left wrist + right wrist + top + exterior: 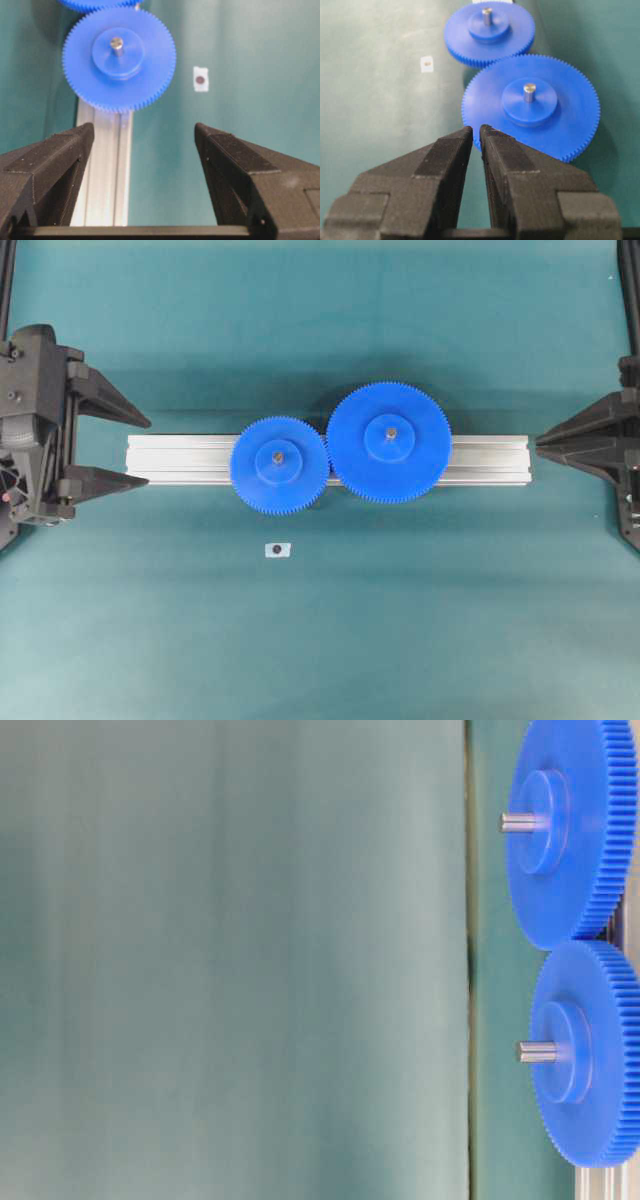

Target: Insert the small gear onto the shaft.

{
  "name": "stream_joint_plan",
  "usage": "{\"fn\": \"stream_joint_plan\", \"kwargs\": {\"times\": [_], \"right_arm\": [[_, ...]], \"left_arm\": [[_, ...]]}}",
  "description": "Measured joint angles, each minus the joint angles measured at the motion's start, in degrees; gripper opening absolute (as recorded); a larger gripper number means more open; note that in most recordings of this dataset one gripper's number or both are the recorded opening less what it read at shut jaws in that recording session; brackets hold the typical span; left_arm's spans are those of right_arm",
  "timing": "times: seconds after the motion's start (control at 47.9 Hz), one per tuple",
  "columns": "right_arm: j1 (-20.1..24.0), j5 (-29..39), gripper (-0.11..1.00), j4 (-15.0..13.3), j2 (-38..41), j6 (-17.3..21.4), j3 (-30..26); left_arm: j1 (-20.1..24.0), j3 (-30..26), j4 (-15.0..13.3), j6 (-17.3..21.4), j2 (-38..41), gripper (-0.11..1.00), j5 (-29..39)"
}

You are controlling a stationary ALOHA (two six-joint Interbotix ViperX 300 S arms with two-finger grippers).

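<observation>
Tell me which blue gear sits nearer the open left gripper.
The small gear, left on the rail in the overhead view. The larger gear sits beyond it, toward the right gripper.

Matt blue plastic small gear (279, 461) (finely toothed), brushed-metal rail (175, 458).

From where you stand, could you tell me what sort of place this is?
Probably a robot lab bench set up for an assembly test: a teal mat covers the table, two blue gears sit on pins along an aluminium rail, and a black hand waits at each end.
</observation>
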Motion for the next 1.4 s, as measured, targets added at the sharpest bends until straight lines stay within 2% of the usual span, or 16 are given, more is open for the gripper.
{"fn": "stream_joint_plan", "kwargs": {"times": [0.501,1.398], "right_arm": [[0.0,-0.2,0.27,0.0,0.0,2.0,0.2],[0.0,-2.4,0.27,-0.1,-0.2,2.1,1.0]], "left_arm": [[0.0,0.3,-0.1,-0.1,-0.2,0.80,0.0],[0.0,0.4,-0.1,-1.1,-0.4,0.80,0.0]]}}
